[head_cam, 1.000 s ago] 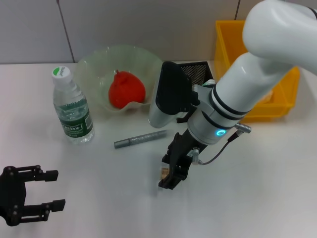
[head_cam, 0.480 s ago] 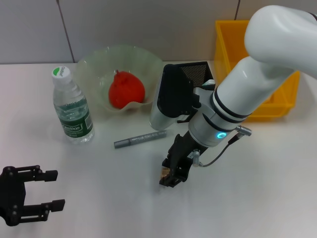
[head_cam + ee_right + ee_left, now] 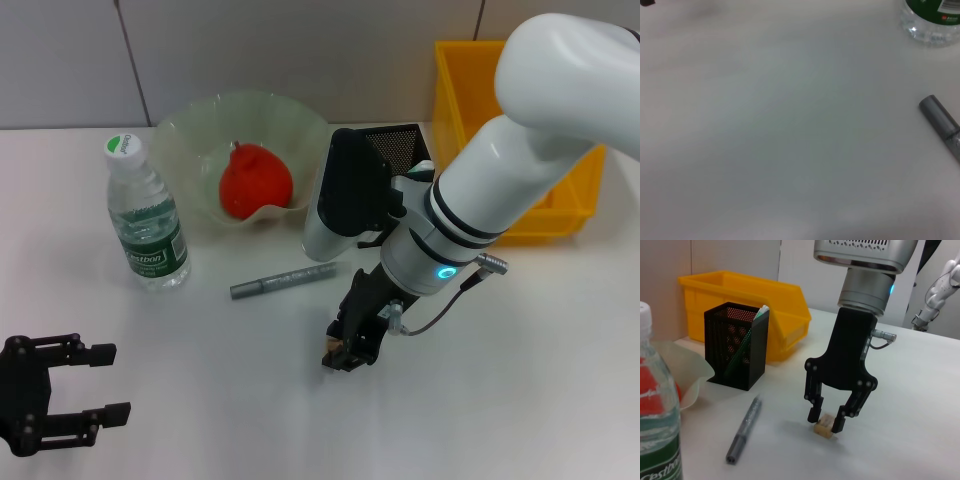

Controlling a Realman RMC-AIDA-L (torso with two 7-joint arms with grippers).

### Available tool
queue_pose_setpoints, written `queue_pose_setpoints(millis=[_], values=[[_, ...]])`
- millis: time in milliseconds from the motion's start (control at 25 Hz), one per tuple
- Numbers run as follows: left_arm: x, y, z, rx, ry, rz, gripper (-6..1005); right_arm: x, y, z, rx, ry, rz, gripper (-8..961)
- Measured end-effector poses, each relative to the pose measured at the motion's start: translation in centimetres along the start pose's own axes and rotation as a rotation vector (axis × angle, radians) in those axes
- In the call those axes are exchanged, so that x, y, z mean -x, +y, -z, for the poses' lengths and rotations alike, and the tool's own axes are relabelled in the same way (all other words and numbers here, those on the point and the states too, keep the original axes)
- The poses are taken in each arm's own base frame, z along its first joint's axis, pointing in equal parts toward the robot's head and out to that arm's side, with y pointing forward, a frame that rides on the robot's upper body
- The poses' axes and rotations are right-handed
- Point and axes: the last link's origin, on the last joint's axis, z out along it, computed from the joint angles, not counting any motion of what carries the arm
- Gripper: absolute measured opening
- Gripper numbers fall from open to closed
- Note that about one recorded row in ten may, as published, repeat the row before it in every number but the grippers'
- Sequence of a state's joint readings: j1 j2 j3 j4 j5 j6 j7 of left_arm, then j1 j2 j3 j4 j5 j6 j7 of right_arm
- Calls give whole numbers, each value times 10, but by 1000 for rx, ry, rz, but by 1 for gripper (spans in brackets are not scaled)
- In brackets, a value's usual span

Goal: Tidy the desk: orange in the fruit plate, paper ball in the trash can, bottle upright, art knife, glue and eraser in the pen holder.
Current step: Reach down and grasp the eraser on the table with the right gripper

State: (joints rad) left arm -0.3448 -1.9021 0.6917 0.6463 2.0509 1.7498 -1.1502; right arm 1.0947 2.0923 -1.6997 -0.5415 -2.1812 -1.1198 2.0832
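Observation:
My right gripper [image 3: 345, 357] points down at the table's middle, its fingers closed on the tiny tan eraser [image 3: 824, 426], which rests at the table surface; the left wrist view shows this gripper [image 3: 825, 421] too. A grey pen-shaped art knife [image 3: 285, 280] lies flat just behind it. The black mesh pen holder [image 3: 737, 345] stands beyond, half hidden by my right arm in the head view. The bottle [image 3: 147, 225] stands upright at the left. The orange [image 3: 255, 180] lies in the fruit plate [image 3: 200, 120]. My left gripper [image 3: 60, 405] is open and empty at the near left. The paper ball is out of view.
The yellow trash can [image 3: 470, 90] stands at the back right, behind the pen holder. A green-white item [image 3: 762, 312] pokes out of the holder. My right arm's white forearm [image 3: 500, 170] reaches over the table's right half.
My right gripper's fingers have drawn in around the eraser. The left arm and the other things have not moved.

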Motion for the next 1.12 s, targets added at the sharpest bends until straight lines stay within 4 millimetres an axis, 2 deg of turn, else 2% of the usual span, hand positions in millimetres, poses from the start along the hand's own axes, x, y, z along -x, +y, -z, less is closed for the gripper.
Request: queue_pose_setpoints(millis=[80,480,560,1120], values=[[0,0,0,0,0,0,713,0,0,0,0,0,0,361],[0,0,1,-3,2,0,713,0,0,0,-2,3,-7,360],[-1,-1,1,-5,4,-1,713,0,-1,0,-3,5,-7,303],[-2,-2,1,-11,10,-2,712,-1,1,-1,-9,20,1,301]])
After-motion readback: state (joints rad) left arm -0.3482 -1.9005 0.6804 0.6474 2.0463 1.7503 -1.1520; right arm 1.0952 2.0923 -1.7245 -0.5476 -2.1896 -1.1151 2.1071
